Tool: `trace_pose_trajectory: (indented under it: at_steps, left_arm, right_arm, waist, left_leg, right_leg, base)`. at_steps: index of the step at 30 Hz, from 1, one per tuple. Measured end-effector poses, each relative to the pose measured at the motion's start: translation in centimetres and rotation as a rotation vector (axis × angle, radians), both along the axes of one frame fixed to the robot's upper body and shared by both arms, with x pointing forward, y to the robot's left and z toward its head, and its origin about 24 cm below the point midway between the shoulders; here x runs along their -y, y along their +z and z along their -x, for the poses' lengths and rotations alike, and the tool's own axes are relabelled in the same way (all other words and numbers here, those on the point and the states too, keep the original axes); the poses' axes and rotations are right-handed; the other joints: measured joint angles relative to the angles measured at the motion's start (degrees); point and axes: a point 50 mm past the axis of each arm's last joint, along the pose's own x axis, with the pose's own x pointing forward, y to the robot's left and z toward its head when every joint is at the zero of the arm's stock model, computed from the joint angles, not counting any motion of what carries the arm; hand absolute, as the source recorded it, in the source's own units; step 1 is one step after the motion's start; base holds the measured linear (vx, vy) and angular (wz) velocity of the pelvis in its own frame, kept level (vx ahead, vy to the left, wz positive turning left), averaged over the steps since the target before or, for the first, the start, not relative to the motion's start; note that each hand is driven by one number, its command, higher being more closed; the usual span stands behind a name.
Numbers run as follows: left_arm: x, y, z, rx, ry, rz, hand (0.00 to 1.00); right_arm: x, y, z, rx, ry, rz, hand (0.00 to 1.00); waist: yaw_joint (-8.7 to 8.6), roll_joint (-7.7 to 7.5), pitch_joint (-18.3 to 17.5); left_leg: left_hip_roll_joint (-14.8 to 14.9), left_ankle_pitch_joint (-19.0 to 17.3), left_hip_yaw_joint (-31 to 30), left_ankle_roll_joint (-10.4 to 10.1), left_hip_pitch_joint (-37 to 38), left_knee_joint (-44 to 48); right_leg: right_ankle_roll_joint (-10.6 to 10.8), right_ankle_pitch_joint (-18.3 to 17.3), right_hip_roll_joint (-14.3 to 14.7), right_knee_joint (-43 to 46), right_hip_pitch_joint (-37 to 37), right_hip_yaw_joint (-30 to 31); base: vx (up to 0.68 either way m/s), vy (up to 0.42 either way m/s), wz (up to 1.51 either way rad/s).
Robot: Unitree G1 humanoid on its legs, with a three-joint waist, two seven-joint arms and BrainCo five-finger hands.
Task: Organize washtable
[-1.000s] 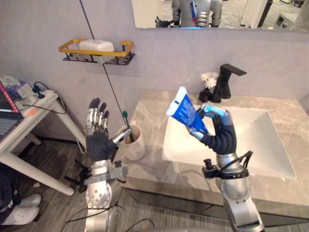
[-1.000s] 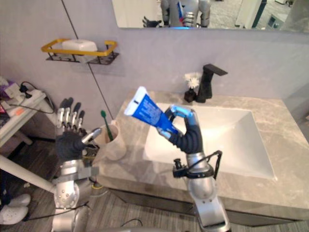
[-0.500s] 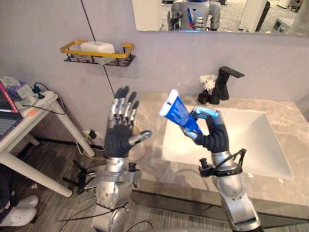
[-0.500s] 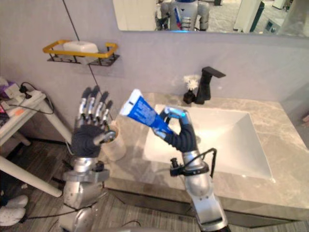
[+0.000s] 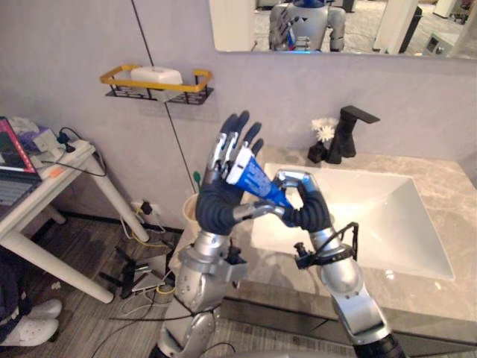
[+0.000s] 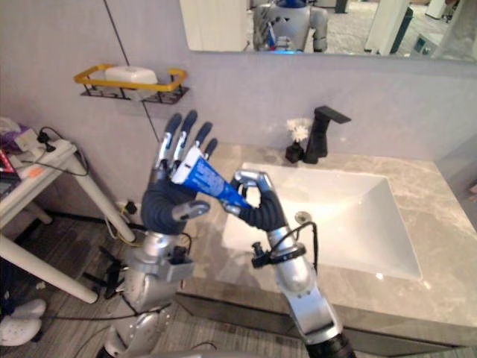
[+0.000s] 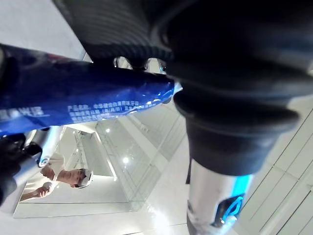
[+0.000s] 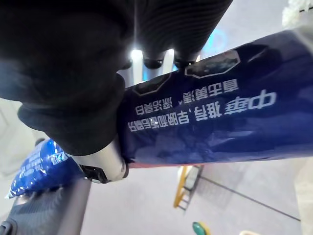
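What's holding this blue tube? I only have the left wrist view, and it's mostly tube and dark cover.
Observer: The right hand pinches the blue tube at its narrow end, fingers curled round it.
Operator: And my left hand?
Observer: The left hand is open, fingers straight up behind the tube's wide end, thumb reaching under it.
Operator: Where's the cup?
Observer: The cup stands at the left end of the counter, behind the left hand, with a green toothbrush in it.
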Motion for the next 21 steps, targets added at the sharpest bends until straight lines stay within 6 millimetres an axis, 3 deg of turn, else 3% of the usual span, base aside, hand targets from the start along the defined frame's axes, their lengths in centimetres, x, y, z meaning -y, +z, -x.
trace_pose_trajectory:
  at_steps: [17,18,21]
  left_arm:
    - [0.9,-1.0,-0.6,-0.055,-0.006,-0.028,0.00]
    - [0.9,-1.1,-0.7,-0.062,-0.005,-0.032,1.00]
    - [1.2,-1.8,-0.9,-0.083,0.008,-0.079,1.00]
  right_arm:
    - [-0.4,0.4,-0.7,0.022,0.003,0.006,1.00]
    - [-0.4,0.4,-0.7,0.021,0.002,0.007,1.00]
    - [-0.4,0.6,-0.8,0.029,0.005,0.007,1.00]
  waist:
    - [0.18,-0.85,-0.8]
    - [0.17,-0.85,-0.8]
    - [0.19,-0.85,-0.8]
  left_leg:
    - [0.1,0.1,0.1,0.0,-0.6,0.0]
    - [0.1,0.1,0.1,0.0,-0.6,0.0]
    - [0.2,0.1,0.4,0.0,-0.6,0.0]
  right_leg:
    - [-0.2,0.2,0.1,-0.1,-0.3,0.1]
    - [-0.2,0.2,0.1,-0.1,-0.4,0.1]
    - [-0.3,0.3,0.2,-0.1,-0.7,0.5]
  base:
    - [-0.02,-0.002,0.00]
    - [0.00,0.000,0.00]
    - [0.00,0.000,-0.06]
